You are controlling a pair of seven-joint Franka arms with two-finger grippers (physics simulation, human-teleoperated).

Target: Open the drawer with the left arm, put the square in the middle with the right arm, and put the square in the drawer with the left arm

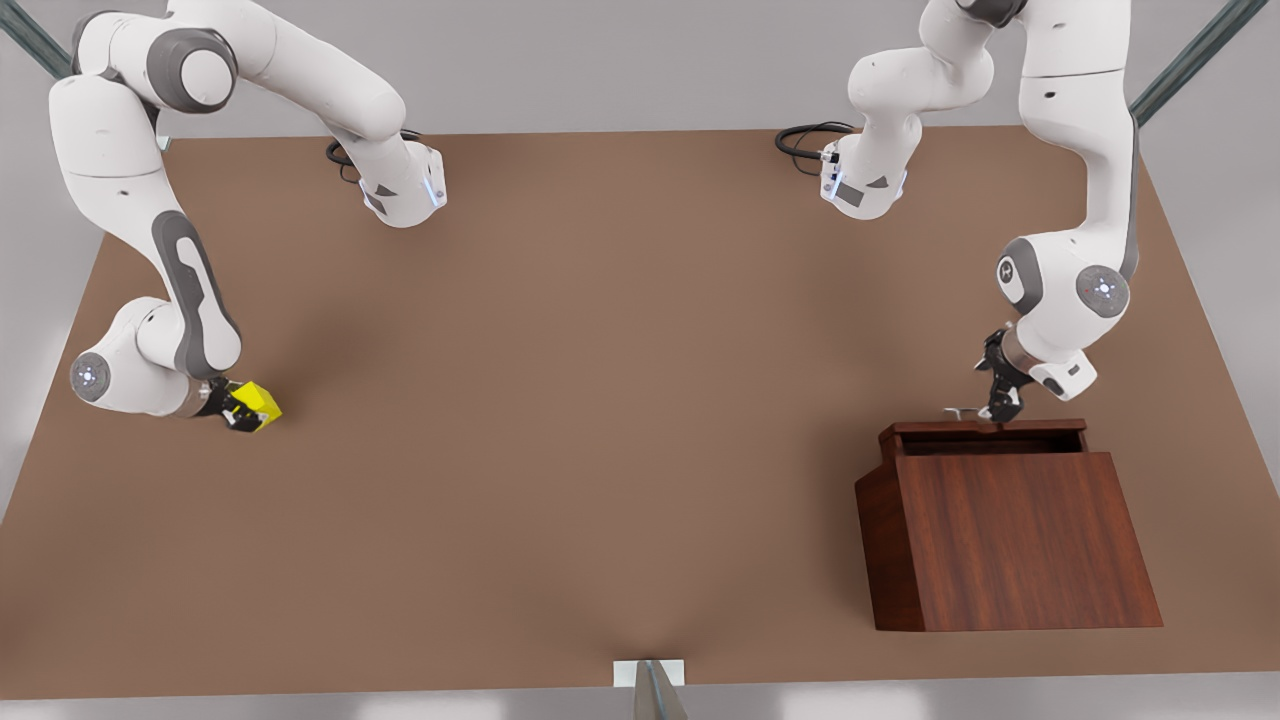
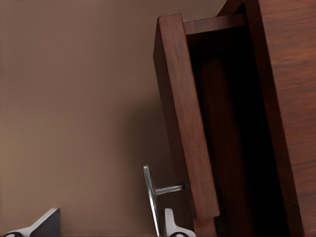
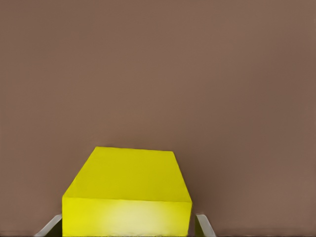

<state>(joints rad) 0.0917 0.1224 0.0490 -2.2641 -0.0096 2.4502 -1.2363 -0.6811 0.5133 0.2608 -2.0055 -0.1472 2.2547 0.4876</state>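
Here's what I've got around me: the wooden cabinet (image 1: 1020, 540) is planted firm, reddish-brown grain running down its sloped top, and its side panel on the front view's left is in darker shade. Well off from the cabinet toward the front view's left, down at the near edge, a small white bracket (image 1: 648, 672) sits with a grey metal strut (image 1: 657, 702) poking out of it. Up beyond the cabinet, a green-grey strut (image 1: 1190, 55) slants across the corner. Its twin (image 1: 35, 40) is far across at the opposite corner. Pale grey floor (image 1: 620, 60) lies behind it all.
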